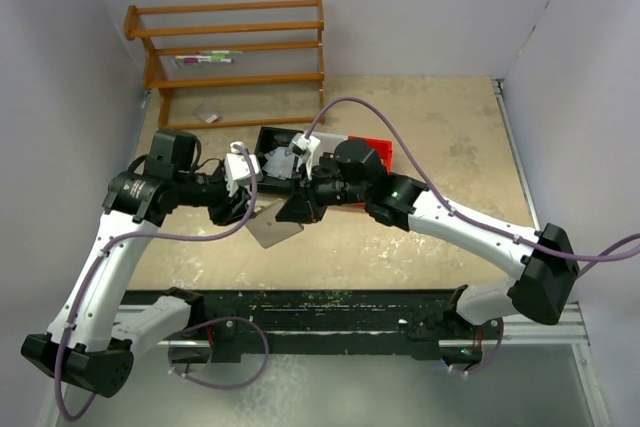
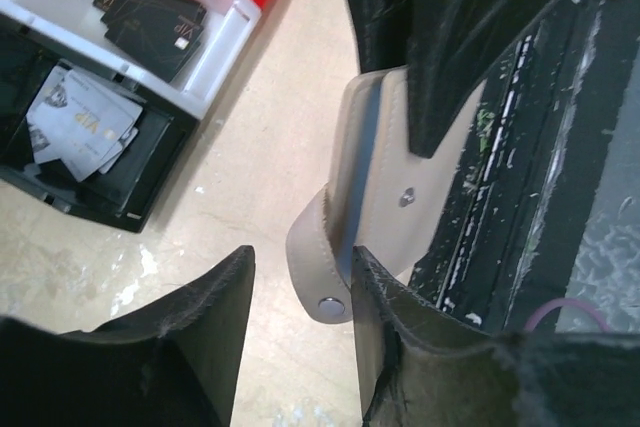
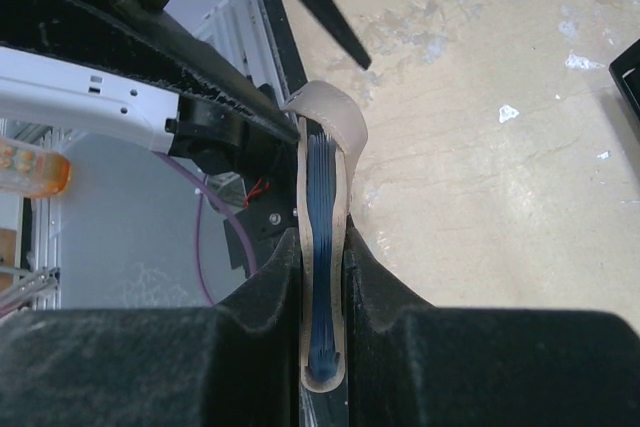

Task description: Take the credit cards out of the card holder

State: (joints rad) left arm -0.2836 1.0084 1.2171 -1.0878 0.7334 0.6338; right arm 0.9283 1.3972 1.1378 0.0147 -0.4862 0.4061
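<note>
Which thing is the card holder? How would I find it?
Look at the middle of the table, where the two arms meet. The card holder hangs there, pinched in the right gripper. It is beige and folded, unlike the black tray behind.

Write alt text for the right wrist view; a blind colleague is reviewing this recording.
The right gripper is shut on the card holder, seen edge-on: blue sleeves packed between tan covers, the strap curling over the top. The left gripper reaches in from above with its black fingers open on either side of that strap, over a beige table.
</note>
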